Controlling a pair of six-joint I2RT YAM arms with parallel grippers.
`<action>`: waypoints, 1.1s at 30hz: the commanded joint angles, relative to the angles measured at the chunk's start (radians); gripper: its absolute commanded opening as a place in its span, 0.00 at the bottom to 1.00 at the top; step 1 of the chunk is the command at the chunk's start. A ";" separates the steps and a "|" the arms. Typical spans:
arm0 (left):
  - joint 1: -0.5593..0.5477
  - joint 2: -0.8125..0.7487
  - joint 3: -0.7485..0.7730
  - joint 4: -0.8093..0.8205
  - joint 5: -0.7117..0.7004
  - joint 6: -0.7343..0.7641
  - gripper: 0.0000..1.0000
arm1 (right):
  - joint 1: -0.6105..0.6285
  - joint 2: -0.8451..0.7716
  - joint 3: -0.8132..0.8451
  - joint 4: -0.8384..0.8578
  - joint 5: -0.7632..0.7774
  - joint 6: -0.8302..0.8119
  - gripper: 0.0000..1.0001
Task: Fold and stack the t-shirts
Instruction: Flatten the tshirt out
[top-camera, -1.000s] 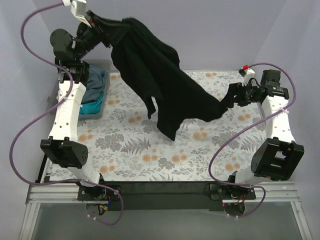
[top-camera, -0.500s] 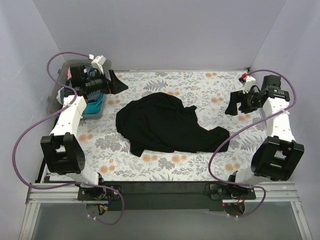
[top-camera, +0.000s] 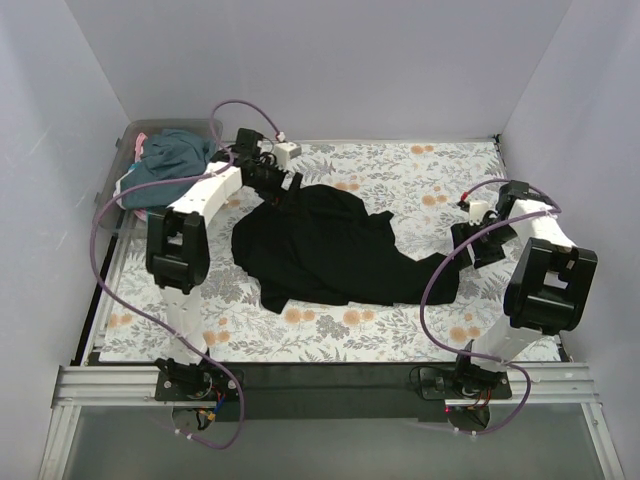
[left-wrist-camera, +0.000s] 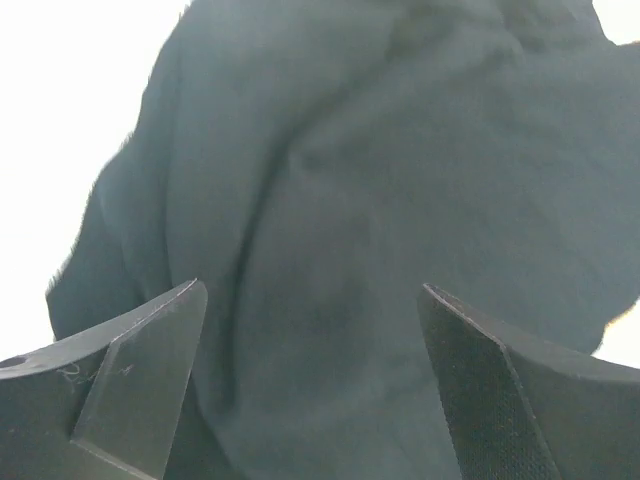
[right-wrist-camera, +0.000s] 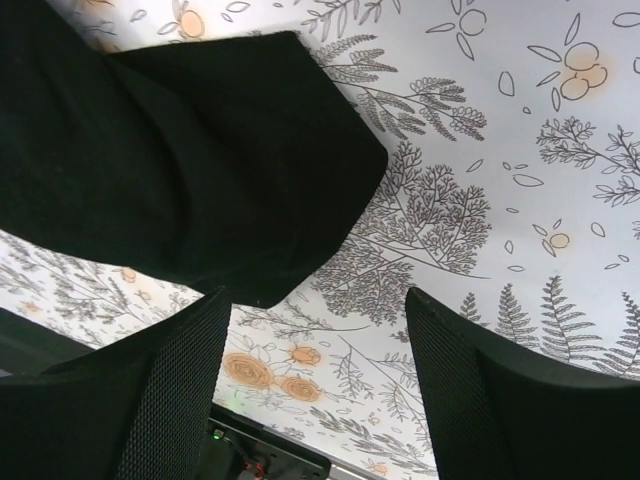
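Black t-shirt (top-camera: 330, 250) crumpled, ungripped: left fingers (left-wrist-camera: 130, 380) spread over it, right fingers (right-wrist-camera: 150, 400) spread at its edge

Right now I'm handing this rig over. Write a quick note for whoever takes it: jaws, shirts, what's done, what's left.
Left jaws: open, holding nothing, over the far edge of the black shirt.
Right jaws: open, holding nothing, by the shirt's right end.
Black shirt: crumpled and unfolded in the middle of the table.
Other shirts: heaped in the bin, far left.
Done: nothing folded or stacked.
Left: flatten and fold the black shirt, then the others, and stack them.
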 joint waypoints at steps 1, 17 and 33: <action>-0.085 0.048 0.171 -0.011 -0.105 0.079 0.86 | 0.006 0.032 -0.004 -0.003 0.058 -0.017 0.74; -0.162 0.271 0.365 0.032 -0.194 0.015 0.94 | 0.149 0.248 0.133 0.060 0.110 0.058 0.59; -0.161 0.464 0.539 0.116 -0.361 -0.027 0.63 | 0.109 0.127 0.077 0.059 0.202 -0.034 0.01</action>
